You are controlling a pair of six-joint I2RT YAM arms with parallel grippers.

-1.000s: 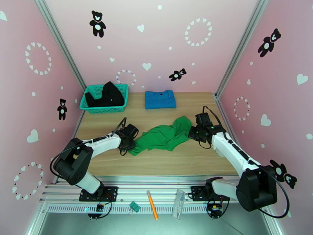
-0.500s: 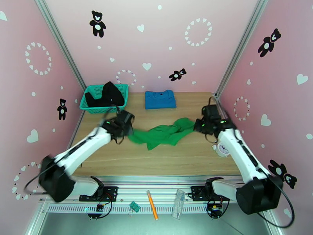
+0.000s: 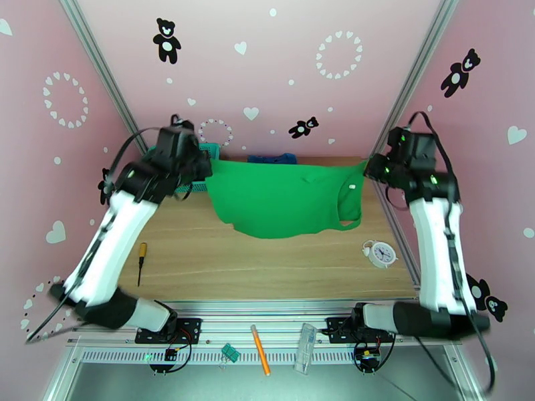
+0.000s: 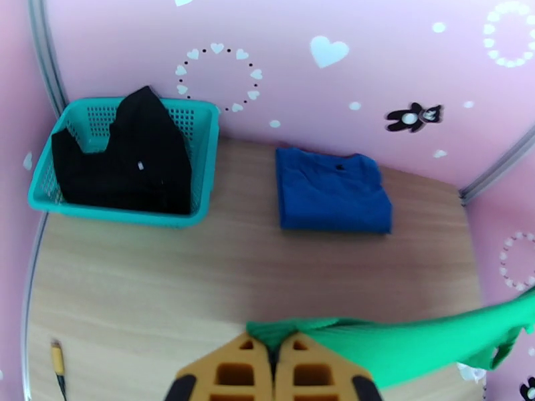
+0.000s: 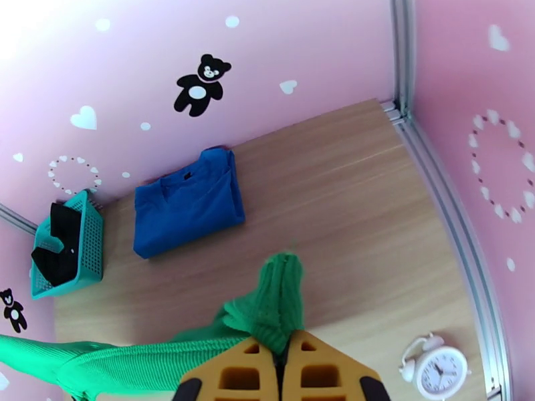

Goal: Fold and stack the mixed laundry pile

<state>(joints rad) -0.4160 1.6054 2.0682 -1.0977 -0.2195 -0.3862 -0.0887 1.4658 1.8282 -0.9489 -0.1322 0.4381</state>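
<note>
The bright green garment [image 3: 284,198] hangs spread out high above the table, stretched between both arms. My left gripper [image 3: 204,170] is shut on its left corner [image 4: 294,329]. My right gripper [image 3: 370,170] is shut on its right corner [image 5: 277,309]. A folded blue shirt [image 4: 331,192] lies flat at the back of the table, also seen as the blue shirt [image 5: 187,202] from the right wrist and partly hidden behind the green cloth in the top view. The black garment [image 4: 127,155] sits bunched in the teal basket [image 4: 204,162] at the back left.
A small white alarm clock [image 3: 382,252] stands on the table near the right edge. A screwdriver with a yellow handle [image 3: 142,256] lies at the left. The pink side walls stand close to both raised arms.
Both arms have risen from table height and spread apart, lifting the green garment off the wood and stretching it out flat in the air. The clock and the screwdriver have come into view.
</note>
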